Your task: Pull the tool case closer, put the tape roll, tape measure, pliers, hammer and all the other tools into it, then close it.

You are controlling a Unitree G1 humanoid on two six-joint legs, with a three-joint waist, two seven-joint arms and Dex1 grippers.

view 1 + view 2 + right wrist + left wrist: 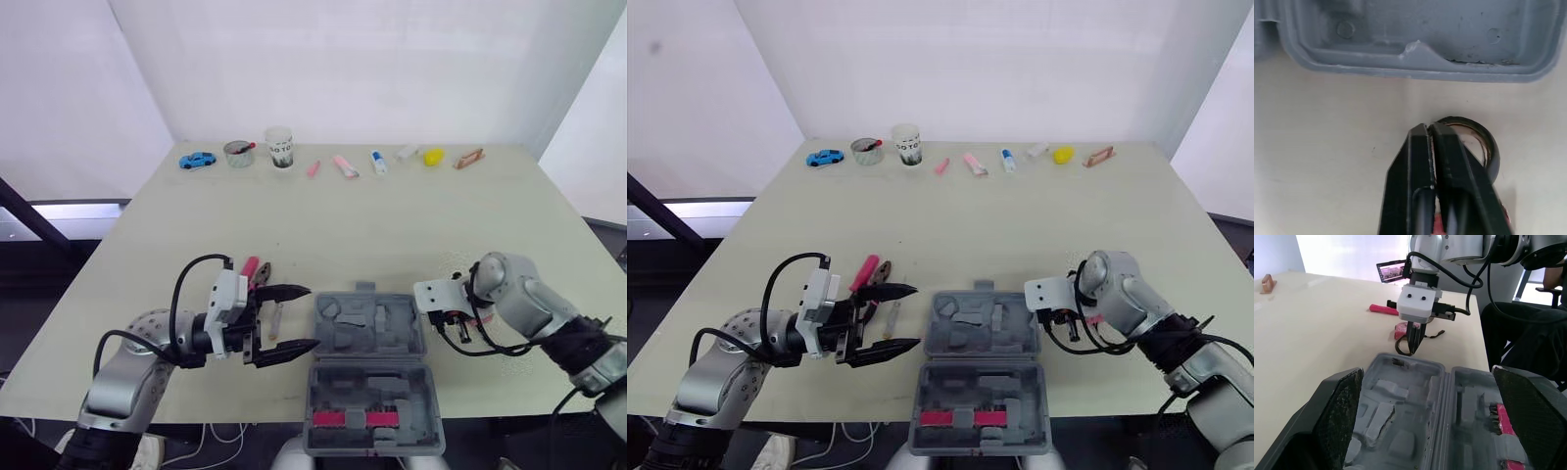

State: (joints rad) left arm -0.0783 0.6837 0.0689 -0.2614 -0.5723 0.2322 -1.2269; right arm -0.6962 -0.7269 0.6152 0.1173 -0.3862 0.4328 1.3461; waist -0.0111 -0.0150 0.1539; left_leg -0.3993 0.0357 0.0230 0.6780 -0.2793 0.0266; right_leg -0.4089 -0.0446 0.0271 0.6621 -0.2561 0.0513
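Right end effector [1430,128] is shut and empty by tape roll [1492,149] just beside tool case [1415,61].

Grey tool case [370,372], black tape roll [1492,152], pink-handled pliers [251,267], blue toy car [197,160], cream table [343,225].

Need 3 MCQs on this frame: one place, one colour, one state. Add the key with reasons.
1. Relative to the case, the pliers lie:
A) inside it
B) to its left
C) to its right

2. The toy car is:
A) red
B) yellow
C) blue

3. The left tool is:
A) open
B) shut on the pliers
C) shut, empty

Key:
1 B, they lie on the table just behind the left tool, on the case's left side.
2 C, its body is plainly blue.
3 A, its two fingers stand wide apart with nothing between them.
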